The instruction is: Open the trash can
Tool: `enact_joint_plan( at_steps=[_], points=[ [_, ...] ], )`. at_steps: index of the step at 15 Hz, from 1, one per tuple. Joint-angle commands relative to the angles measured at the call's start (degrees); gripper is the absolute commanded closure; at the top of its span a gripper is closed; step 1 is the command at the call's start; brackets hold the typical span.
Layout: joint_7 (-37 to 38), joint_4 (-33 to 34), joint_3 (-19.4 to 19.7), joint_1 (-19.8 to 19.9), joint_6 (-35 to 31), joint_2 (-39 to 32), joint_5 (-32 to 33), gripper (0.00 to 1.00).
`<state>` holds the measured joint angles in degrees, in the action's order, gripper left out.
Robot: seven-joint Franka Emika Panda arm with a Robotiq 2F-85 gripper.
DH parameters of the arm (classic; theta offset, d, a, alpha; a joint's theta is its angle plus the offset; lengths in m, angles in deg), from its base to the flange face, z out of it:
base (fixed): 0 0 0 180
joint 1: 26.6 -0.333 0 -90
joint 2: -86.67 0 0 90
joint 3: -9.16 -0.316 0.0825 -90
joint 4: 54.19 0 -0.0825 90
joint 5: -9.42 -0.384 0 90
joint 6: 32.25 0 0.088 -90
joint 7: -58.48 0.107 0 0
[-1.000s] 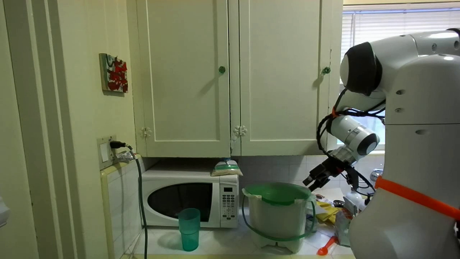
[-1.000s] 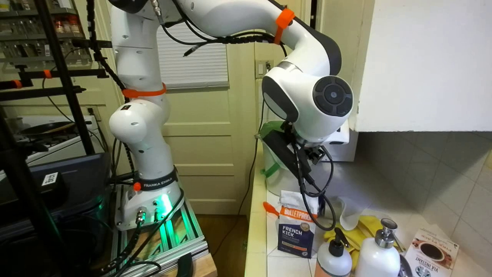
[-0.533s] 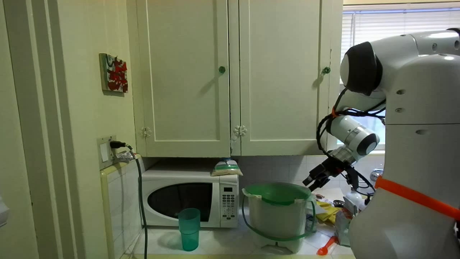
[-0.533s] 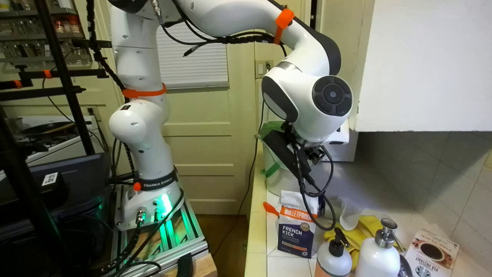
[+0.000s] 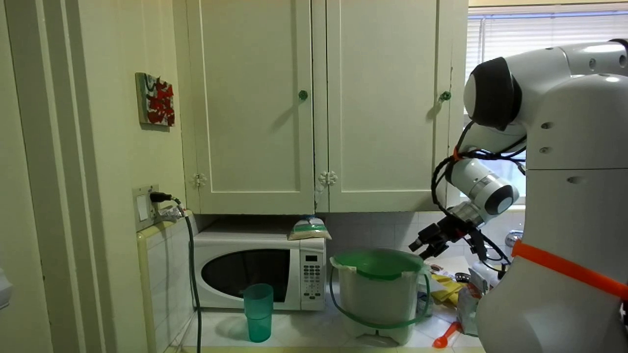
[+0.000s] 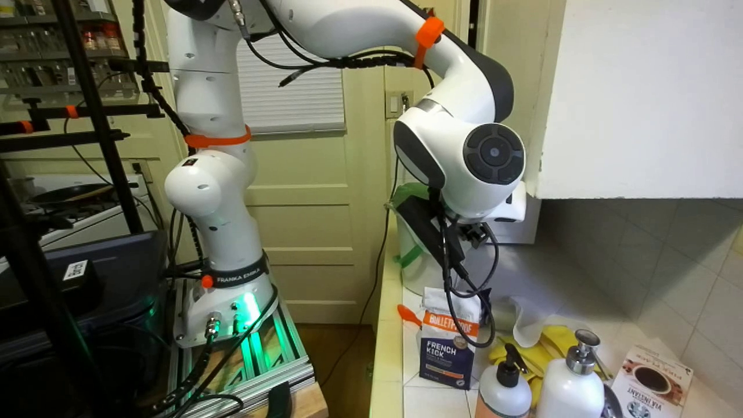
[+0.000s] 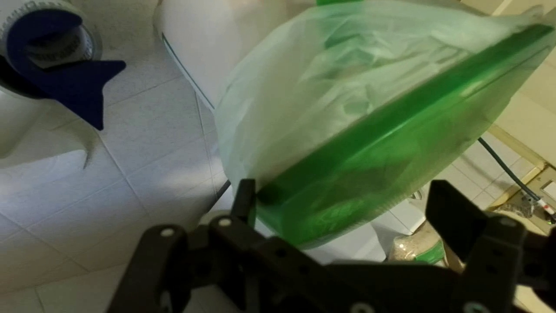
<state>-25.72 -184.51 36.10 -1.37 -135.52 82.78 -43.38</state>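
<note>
Reads FRANKA EMIKA on a black band (image 6: 239,278), left of centre in an exterior view. Reads BULLETPROOF above FRENCH KICK on a bag (image 6: 444,361), lower middle, and VIA INSTANT, upside down, on a box (image 6: 651,380), lower right. Is too small to read on a white label (image 6: 76,269), far left, and on the microwave keypad (image 5: 312,282), lower centre in an exterior view. Blurs on a round container (image 7: 65,54), upper left of the wrist view

White microwave (image 5: 258,272) with a small bag (image 5: 310,229) on top; teal cup (image 5: 258,314) standing before it; orange spoon (image 5: 445,337) and Bulletproof-labelled pouch (image 6: 444,357) on the tiled worktop (image 5: 300,326).
</note>
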Motion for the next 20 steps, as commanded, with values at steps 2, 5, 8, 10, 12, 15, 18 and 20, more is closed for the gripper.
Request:
enact_joint_plan(
  at_steps=[2,5,8,10,12,15,18,20],
  points=[
    [3.25,0.38,-1.31,-0.02,-2.86,-1.16,-1.96,0.0],
    [4.44,0.29,-1.44,0.11,-1.73,-0.52,-2.05,0.0],
    [4.83,-0.27,-1.42,0.13,-1.4,1.14,-1.93,0.0],
    [5.11,-0.66,-1.38,0.13,-1.43,2.14,-1.69,0.0],
    [5.47,-0.98,-1.33,0.12,-1.56,3.05,-1.72,0.0],
    [5.66,-1.15,-1.35,0.01,-1.25,4.33,-1.9,0.0],
    [6.11,-1.14,-1.52,-0.19,-0.18,5.46,-1.52,0.0],
    [6.63,-1.24,-1.66,-0.31,0.81,6.48,-0.94,0.0]
  ],
)
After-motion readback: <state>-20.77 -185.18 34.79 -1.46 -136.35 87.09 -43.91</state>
